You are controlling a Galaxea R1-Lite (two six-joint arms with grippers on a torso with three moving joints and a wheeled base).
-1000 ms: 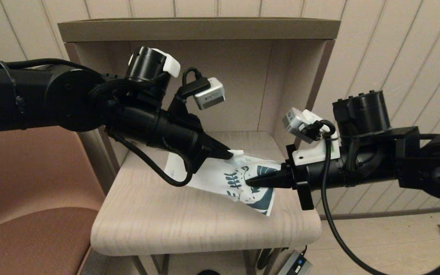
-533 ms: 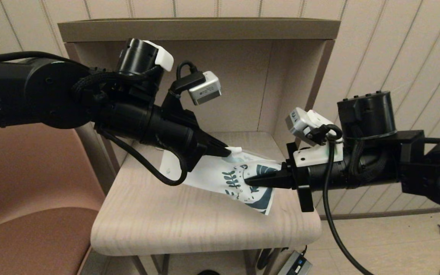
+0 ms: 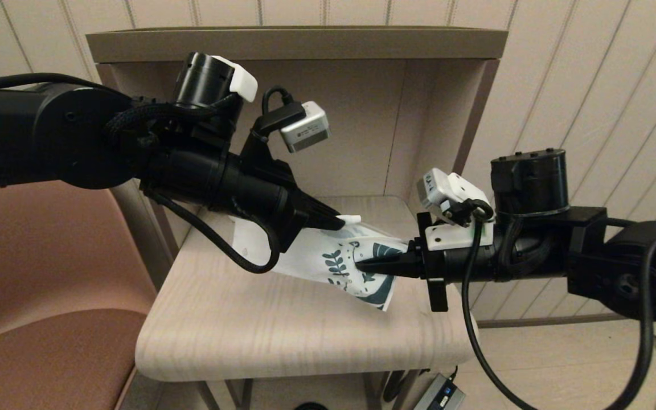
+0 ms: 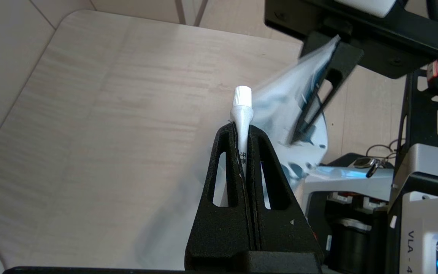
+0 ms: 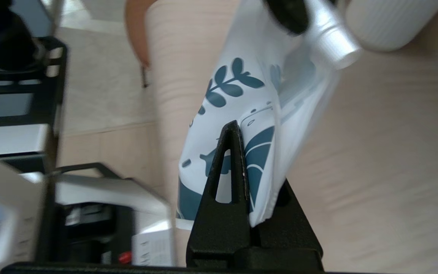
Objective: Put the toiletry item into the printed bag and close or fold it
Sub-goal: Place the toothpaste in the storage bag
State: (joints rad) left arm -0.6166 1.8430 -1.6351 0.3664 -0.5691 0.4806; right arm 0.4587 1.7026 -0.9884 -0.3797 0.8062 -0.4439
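Above table (image 3: 282, 336): left claw (image 3: 336, 222) pinching one tube (image 4: 240, 110); right claw (image 3: 362, 265) pinching one printed bag (image 3: 328, 259).

Black arms (image 3: 49, 142), black cables, white-grey wrist cameras (image 3: 304, 126).

light: warm, dim, even — no glare | shadows: soft under the printed bag (image 3: 328, 259) on the surface (image 3: 259, 330) | blur: right wrist view smeared beyond the bag — white mug (image 5: 390, 19) out of focus | head view sharp
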